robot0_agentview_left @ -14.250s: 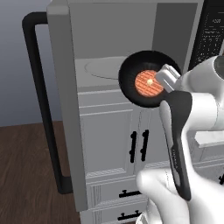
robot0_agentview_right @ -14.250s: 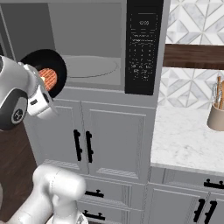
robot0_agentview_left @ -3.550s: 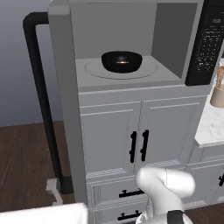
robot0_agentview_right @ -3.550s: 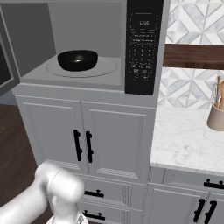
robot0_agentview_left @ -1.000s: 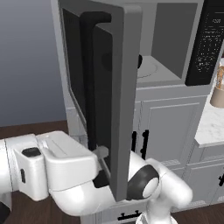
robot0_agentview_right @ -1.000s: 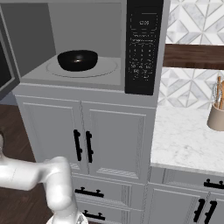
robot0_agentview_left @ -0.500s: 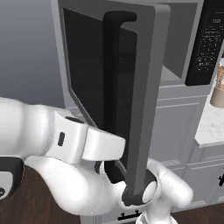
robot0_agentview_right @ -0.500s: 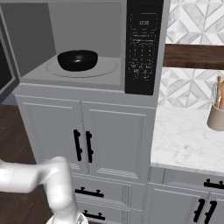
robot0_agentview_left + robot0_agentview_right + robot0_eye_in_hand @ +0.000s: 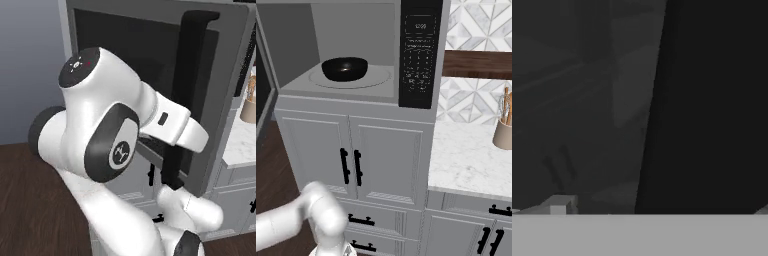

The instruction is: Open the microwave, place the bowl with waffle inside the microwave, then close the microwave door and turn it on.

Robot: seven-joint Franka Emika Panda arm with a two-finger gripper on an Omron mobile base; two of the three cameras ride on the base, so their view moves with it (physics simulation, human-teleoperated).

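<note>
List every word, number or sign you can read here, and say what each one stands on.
Keypad panel of the microwave: rows of white markings and a small display at the top, too small and blurred to read.
Arm joint cap: a white logo mark, no letters readable.
No other text shows.

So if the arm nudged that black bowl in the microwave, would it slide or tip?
The bowl looks glossy and sits on the smooth glass turntable, so it would probably slide. It is low and wide, so tipping seems unlikely.
</note>
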